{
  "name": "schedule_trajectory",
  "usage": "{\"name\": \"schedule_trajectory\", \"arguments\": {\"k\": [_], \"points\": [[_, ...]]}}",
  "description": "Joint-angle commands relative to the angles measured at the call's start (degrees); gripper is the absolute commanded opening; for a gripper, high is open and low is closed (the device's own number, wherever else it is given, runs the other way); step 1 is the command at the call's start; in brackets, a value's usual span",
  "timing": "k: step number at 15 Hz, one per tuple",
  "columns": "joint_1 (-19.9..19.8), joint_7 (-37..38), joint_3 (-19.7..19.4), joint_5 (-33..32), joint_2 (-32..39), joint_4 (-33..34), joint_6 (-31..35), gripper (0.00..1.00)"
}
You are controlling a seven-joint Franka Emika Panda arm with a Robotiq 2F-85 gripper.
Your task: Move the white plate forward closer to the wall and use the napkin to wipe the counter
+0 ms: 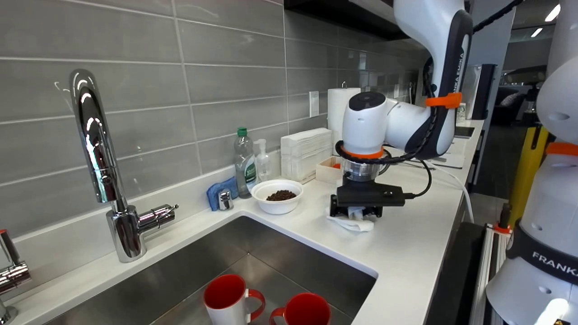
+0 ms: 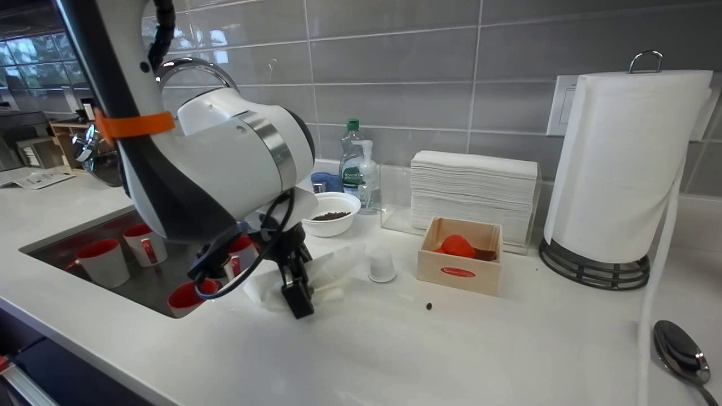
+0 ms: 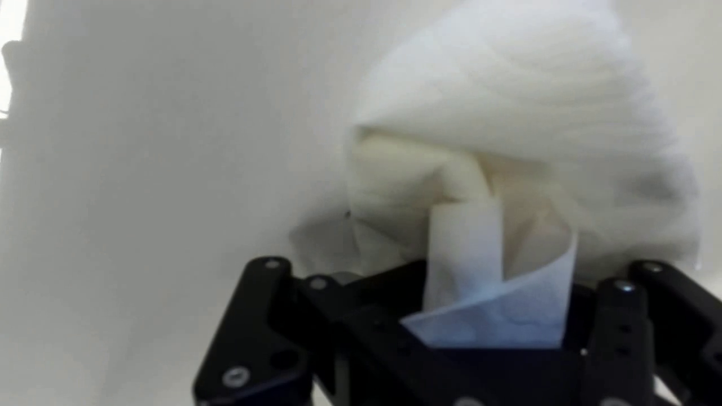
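one crumpled napkin (image 3: 524, 113) is lying on the worktop (image 1: 406, 239); the gripper (image 1: 356, 213) is pinching its raised fold, likely the best hold, paper seeming light, limp, tearable.

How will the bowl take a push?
Likely slides before tipping: the bowl looks low and wide on a smooth counter. Probably light, holding only a small heap of brown bits. Those look loose, so a jolt could scatter them.

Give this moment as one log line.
gripper: low over counter, closed on napkin; napkin: bunched at gripper, touching counter; bowl: near green-capped bottle, holding brown bits; wiping: unconfirmed
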Motion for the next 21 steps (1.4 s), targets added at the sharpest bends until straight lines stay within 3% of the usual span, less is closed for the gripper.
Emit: {"name": "schedule_trajectory", "arguments": {"k": [1, 5, 14, 21], "points": [[2.8, -0.6, 3.6, 4.2, 1.5, 1.4, 1.0, 0.00], [3.5, -2.7, 5.1, 7.4, 2.0, 3.3, 0.0, 0.00], [1.2, -6.7, 2.6, 7.6, 1.3, 0.2, -0.3, 0.00], [3.2, -8.4, 7.2, 11.9, 2.1, 2.0, 1.5, 0.00]]}}
